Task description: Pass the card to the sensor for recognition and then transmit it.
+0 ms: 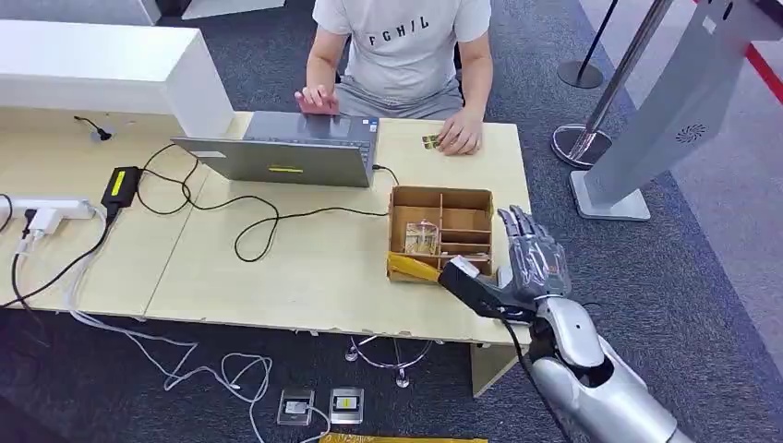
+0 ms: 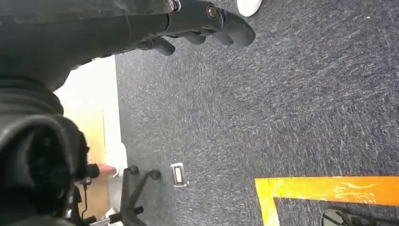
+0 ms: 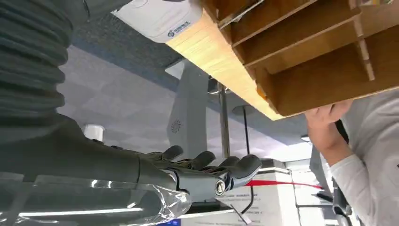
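Note:
A cardboard box [image 1: 466, 197] with several compartments stands near the table's right end. A card in a clear sleeve [image 1: 423, 238] lies in its near-left compartment. My right hand [image 1: 528, 261] is just right of the box at the table's front corner, fingers spread and straight, its wrist camera jutting toward the box's near wall, holding nothing. In the right wrist view that hand [image 3: 202, 170] is empty beside the box [image 3: 306, 61]. My left hand [image 2: 207, 19] hangs over the carpet with loose, empty fingers. Across the table, a person's hand [image 1: 460, 134] rests beside a small dark and yellow item [image 1: 430, 141].
A grey laptop [image 1: 286, 152] stands at the back of the table [image 1: 277, 268], with a black cable looping to a power brick [image 1: 121, 184] and a white power strip [image 1: 51, 208]. A grey kiosk stand [image 1: 665, 120] and stanchion posts [image 1: 580, 138] are on the right. Cables hang below the front edge.

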{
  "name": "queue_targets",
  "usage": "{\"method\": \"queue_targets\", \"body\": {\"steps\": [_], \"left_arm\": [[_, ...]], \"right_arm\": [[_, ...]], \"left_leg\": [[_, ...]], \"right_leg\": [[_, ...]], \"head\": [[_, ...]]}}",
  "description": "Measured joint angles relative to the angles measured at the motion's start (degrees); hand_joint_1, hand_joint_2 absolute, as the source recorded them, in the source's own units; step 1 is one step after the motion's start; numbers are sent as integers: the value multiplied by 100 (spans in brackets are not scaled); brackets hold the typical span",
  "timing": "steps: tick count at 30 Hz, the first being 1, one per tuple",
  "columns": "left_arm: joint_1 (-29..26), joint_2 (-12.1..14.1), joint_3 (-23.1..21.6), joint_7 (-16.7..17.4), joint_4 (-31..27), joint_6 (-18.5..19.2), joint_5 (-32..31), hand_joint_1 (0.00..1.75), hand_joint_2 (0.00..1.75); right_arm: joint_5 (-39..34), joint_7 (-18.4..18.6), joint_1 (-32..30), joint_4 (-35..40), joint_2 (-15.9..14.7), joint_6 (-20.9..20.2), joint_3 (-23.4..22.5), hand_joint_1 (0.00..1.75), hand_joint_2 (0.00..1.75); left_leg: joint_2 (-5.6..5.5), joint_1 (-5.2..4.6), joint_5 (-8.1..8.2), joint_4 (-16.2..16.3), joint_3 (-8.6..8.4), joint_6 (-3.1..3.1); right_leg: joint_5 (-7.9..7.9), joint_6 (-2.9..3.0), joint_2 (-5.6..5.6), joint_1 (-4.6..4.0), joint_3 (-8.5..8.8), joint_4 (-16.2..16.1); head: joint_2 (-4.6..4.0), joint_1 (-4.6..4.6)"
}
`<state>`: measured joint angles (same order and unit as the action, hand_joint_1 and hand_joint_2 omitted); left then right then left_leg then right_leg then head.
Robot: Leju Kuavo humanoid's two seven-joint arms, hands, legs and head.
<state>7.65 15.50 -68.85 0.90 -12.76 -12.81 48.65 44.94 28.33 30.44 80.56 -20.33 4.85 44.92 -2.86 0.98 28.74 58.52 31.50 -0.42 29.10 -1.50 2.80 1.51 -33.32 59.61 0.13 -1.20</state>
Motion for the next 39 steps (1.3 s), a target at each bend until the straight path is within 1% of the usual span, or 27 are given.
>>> {"method": "queue_targets", "body": {"steps": [8,13,18,29,39], "left_arm": [[0,-11,85,-20,0,-11,-11,0,0],[0,-13,103,-17,0,-42,-53,0,0],[0,-13,103,24,0,-44,-72,0,0],[-1,-26,111,39,0,-50,-42,0,0],[0,-52,111,39,2,-105,-212,0,0]], "right_arm": [[-26,-208,63,-437,372,236,100,0,175],[9,-195,116,-688,557,262,100,0,175],[207,-194,133,-902,710,278,98,0,175],[649,-153,159,-1220,865,190,94,0,175],[938,-260,186,-1512,1047,116,90,0,175]], "left_leg": [[0,0,0,0,0,0],[0,0,0,0,0,0],[0,0,0,0,-1,0],[0,0,0,0,-1,0],[0,0,0,0,-1,0]], "right_leg": [[0,0,0,0,0,0],[0,0,0,0,0,1],[0,0,0,0,0,1],[0,0,1,0,0,1],[0,0,0,0,0,1]], "head": [[0,0],[0,0],[0,0],[0,0],[0,-2]]}}
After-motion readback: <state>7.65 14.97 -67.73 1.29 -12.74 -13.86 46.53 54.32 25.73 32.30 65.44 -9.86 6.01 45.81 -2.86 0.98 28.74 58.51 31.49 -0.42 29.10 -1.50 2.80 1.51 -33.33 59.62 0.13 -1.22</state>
